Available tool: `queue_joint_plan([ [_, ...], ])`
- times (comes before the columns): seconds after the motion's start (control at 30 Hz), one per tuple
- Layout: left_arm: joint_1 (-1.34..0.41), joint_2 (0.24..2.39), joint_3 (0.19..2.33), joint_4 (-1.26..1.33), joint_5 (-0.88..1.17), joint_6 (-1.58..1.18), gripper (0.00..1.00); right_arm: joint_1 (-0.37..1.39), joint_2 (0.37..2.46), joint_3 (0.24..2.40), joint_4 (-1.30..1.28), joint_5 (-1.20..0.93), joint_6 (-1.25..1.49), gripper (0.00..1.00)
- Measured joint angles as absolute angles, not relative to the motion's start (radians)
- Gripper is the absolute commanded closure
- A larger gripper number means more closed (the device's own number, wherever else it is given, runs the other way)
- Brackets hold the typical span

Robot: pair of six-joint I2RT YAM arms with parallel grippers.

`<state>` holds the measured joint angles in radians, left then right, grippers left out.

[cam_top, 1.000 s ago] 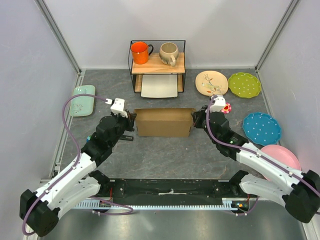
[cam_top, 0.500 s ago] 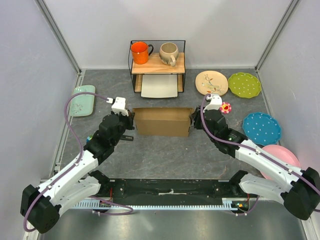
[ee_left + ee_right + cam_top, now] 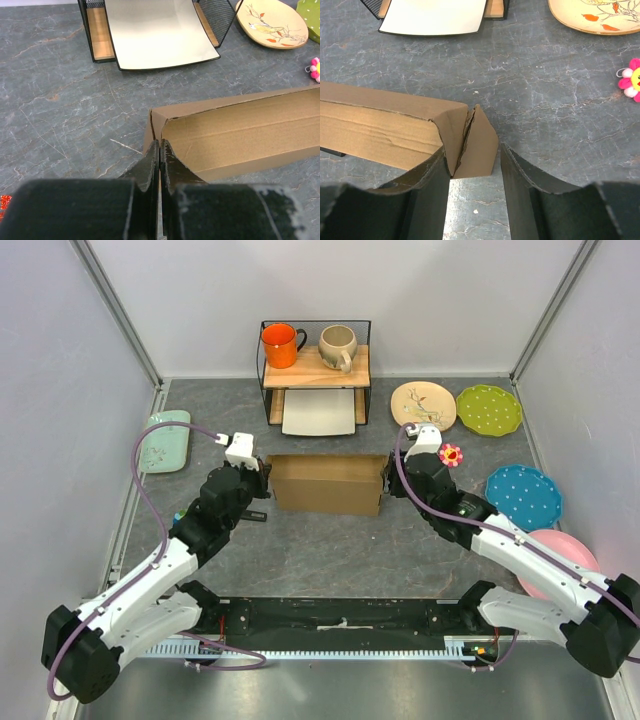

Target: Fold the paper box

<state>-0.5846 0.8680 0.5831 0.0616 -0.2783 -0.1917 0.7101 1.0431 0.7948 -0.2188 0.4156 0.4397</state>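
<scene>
My left pincer [image 3: 160,150] was shut tight, its 2 fingers pressed together at the near left corner of the paper box [image 3: 330,485]. Whether they nipped a sliver of cardboard there, I could not tell from the wrist view.

My right pincer [image 3: 472,150] was the 1 that had just changed. A moment before it was clamped shut at the right end of the box; now its jaws stood apart, with the folded right end flap [image 3: 475,145] loose in the gap between them. The flap stayed bent inward against the end wall, though it gaped a little along its crease.

The box itself sat in the middle of the table, between my 2 arms, long side running left to right. Its walls were up and its top was open.

I judged that letting go meant the right end fold was done or being tested. The gaping flap could still spring back and need another press.

Farther off, the white tray [image 3: 320,412] lay on the lower shelf of the wire rack [image 3: 315,360], untouched, well beyond the box.
</scene>
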Motion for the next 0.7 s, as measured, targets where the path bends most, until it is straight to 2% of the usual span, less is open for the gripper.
queue_joint_plan([
  [0.13,-0.584,0.876,0.590,0.057,-0.280,-0.191,0.98,0.710,1.052,0.818,-0.237,0.417,0.427,0.46],
  [0.27,-0.584,0.876,0.590,0.056,-0.284,-0.191,0.98,0.709,1.052,0.828,-0.244,0.421,0.419,0.38],
  [0.43,-0.583,0.876,0.593,0.054,-0.287,-0.192,0.98,0.704,1.052,0.833,-0.248,0.422,0.417,0.34],
  [0.53,-0.582,0.876,0.596,0.047,-0.287,-0.192,0.98,0.703,1.052,0.833,-0.247,0.420,0.418,0.35],
  [0.7,-0.579,0.876,0.605,0.034,-0.287,-0.192,0.98,0.703,1.036,0.833,-0.233,0.416,0.418,0.47],
])
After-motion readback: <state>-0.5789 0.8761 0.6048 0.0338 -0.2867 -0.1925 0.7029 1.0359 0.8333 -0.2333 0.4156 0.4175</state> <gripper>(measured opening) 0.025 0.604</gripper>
